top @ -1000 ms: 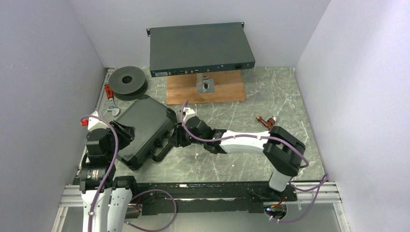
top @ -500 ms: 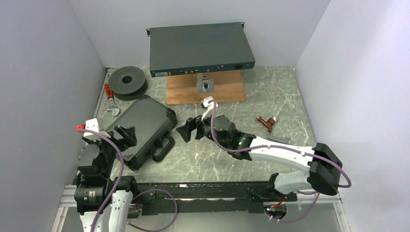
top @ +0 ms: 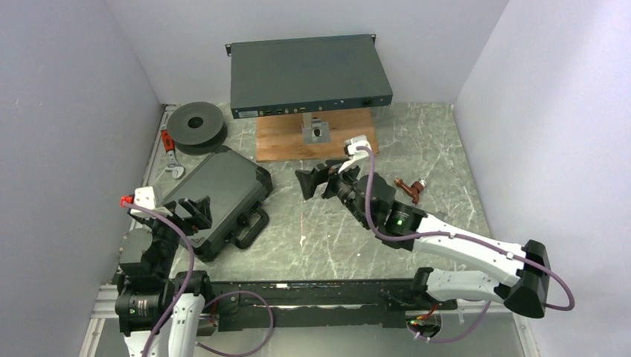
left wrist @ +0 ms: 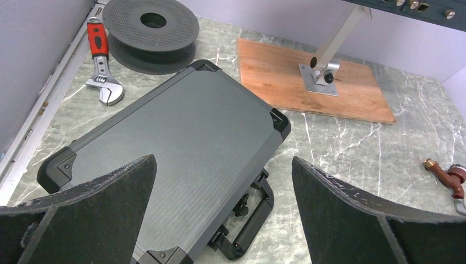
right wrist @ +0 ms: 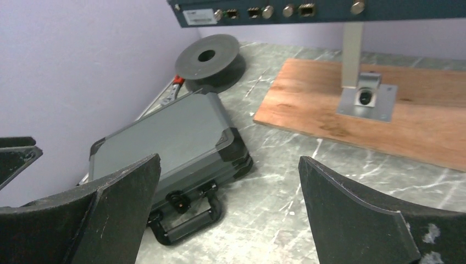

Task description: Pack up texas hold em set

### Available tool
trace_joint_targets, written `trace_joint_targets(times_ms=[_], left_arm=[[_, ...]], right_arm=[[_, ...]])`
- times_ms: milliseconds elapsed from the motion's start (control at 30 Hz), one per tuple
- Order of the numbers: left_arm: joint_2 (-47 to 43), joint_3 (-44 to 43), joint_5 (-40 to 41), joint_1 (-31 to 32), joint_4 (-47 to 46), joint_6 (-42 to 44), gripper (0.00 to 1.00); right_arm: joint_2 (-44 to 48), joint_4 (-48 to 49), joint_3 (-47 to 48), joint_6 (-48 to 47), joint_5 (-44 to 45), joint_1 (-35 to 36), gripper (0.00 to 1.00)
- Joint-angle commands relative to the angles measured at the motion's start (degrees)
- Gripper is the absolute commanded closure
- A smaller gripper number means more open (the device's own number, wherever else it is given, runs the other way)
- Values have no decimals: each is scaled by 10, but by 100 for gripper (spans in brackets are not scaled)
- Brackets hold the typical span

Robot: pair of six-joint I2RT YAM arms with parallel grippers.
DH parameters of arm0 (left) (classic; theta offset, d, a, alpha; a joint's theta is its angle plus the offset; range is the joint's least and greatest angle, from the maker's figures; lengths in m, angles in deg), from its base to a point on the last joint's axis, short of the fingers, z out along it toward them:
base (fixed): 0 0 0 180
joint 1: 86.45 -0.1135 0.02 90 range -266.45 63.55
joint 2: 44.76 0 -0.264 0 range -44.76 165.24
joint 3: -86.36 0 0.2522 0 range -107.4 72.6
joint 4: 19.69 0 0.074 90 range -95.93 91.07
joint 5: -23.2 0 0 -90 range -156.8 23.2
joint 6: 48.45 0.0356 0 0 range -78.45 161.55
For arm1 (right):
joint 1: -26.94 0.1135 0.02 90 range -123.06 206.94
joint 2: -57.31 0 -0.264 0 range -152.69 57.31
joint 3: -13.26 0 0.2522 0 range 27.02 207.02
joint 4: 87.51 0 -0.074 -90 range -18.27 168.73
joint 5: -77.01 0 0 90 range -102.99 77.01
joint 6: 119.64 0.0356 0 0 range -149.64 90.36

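The texas hold em set's black hard case (top: 219, 195) lies flat and closed on the left of the marble table, its handle (top: 253, 227) toward the table's middle. My left gripper (top: 195, 210) hovers open over the case's near-left corner, touching nothing. The left wrist view looks down on the case lid (left wrist: 181, 148) and the handle (left wrist: 254, 217) between the wide-apart fingers of the left gripper (left wrist: 222, 159). My right gripper (top: 313, 181) is open above bare table, right of the case. In the right wrist view, the right gripper (right wrist: 228, 158) frames the case (right wrist: 165, 137) and the handle (right wrist: 189, 217) from a distance.
A big flat grey metal box (top: 309, 74) stands on a post over a wooden board (top: 316, 137) at the back. A black spool (top: 196, 125) and a red-handled wrench (top: 170, 152) lie back left. A brass fitting (top: 409, 188) lies right of centre. Walls close in on both sides.
Both grippers have opened and drawn away from the case. The right gripper moved right and back from the handle; the left rose a little. The case stayed flat.
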Motion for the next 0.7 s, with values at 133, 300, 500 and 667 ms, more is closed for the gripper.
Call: trace_joint_targets(times_ms=[133,300,500,667], left_arm=[[-16,3,-5,-6,-23,9,0],[-17,4,-12,-16,-25,9,0],[-12,6,-39,-42,-32,11,0],[-10,6,-36,-44,-29,11,0]], right_arm=[[96,-140,11,-33,85,2,0],[166,-183,-8,-31,94,1,0],[215,-213,-20,-31,96,1,0],[219,-224,-8,-29,105,1,0]])
